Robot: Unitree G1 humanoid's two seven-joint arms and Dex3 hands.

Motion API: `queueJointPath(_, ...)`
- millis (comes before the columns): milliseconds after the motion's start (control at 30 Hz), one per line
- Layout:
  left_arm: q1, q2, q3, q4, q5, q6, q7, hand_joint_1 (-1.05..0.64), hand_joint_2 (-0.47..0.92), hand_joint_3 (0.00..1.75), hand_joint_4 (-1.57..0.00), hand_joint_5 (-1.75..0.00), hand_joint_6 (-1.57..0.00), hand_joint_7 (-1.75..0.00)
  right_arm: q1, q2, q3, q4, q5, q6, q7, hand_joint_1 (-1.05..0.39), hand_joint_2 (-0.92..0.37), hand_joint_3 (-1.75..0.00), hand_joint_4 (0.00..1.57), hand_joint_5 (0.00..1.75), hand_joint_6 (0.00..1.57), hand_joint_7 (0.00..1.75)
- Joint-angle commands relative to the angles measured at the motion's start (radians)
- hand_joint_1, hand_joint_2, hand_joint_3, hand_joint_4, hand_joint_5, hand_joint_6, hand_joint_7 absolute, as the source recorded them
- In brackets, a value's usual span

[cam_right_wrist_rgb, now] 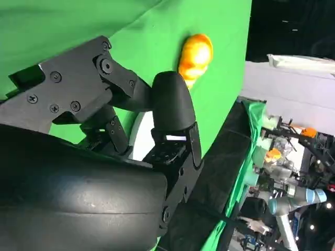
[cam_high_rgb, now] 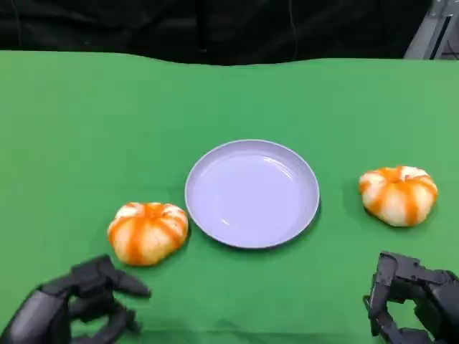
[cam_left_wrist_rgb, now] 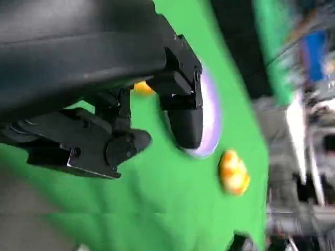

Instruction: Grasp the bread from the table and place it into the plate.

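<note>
Two pumpkin-shaped orange-and-white breads lie on the green table. The left bread [cam_high_rgb: 148, 231] sits just left of the lavender plate [cam_high_rgb: 252, 192], and the right bread [cam_high_rgb: 398, 194] lies apart to the plate's right. The plate holds nothing. My left hand [cam_high_rgb: 79, 304] hovers at the front left, just short of the left bread, with its fingers apart and nothing in them. My right hand [cam_high_rgb: 416, 301] is at the front right, short of the right bread, and holds nothing. The left wrist view shows the fingers [cam_left_wrist_rgb: 183, 112] before the plate [cam_left_wrist_rgb: 212, 117] and the far bread [cam_left_wrist_rgb: 234, 172]. The right wrist view shows a bread [cam_right_wrist_rgb: 195, 55] beyond the fingers [cam_right_wrist_rgb: 170, 102].
The green cloth [cam_high_rgb: 86, 129] covers the whole table, with a dark backdrop behind its far edge. A metal frame [cam_high_rgb: 430, 32] stands at the back right corner. Lab equipment [cam_right_wrist_rgb: 293, 183] sits beyond the table in the right wrist view.
</note>
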Motion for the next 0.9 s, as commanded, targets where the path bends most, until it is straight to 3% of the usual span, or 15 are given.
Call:
queueJointPath(33,-0.039,0.012,0.021,-0.070,0.403,-0.140,0.246,-0.58,0.92,0.24,-0.33,-0.14,-0.50,-0.03,-0.010,-0.013,-0.012,0.003,0.003,-0.006,-0.006,-0.24,-0.61,-1.03,0.83,1.75,0.71,1.68)
queueJointPath(167,-0.132,0.063,0.001,-0.132,0.732,-0.078,0.360,-0.83,0.92,0.17,-0.16,-0.02,-0.41,0.00,-0.013,-0.014,-0.014,0.009,0.016,-0.007,0.003,-0.21,-0.63,-1.01,0.82,1.75,0.71,1.66)
queueJointPath(367,-0.294,0.111,-0.096,-0.040,0.981,0.064,0.409,-0.91,0.92,0.08,-0.07,0.00,-0.34,0.00,-0.006,-0.009,-0.014,0.001,0.030,0.004,0.007,-0.22,-0.63,-1.00,0.82,1.75,0.72,1.65)
queueJointPath(633,-0.506,0.128,-0.237,0.310,0.987,0.196,0.401,-0.95,0.92,0.14,-0.03,-0.01,-0.27,0.00,0.018,-0.006,-0.006,-0.041,0.022,0.018,-0.002,-0.20,-0.64,-1.01,0.83,1.75,0.73,1.64)
queueJointPath(900,-0.570,0.139,-0.323,0.488,0.914,0.235,0.408,-0.99,0.92,0.22,-0.04,-0.01,-0.28,-0.01,0.032,-0.006,-0.002,-0.067,0.019,0.011,-0.005,-0.15,-0.65,-1.01,0.81,1.75,0.71,1.65)
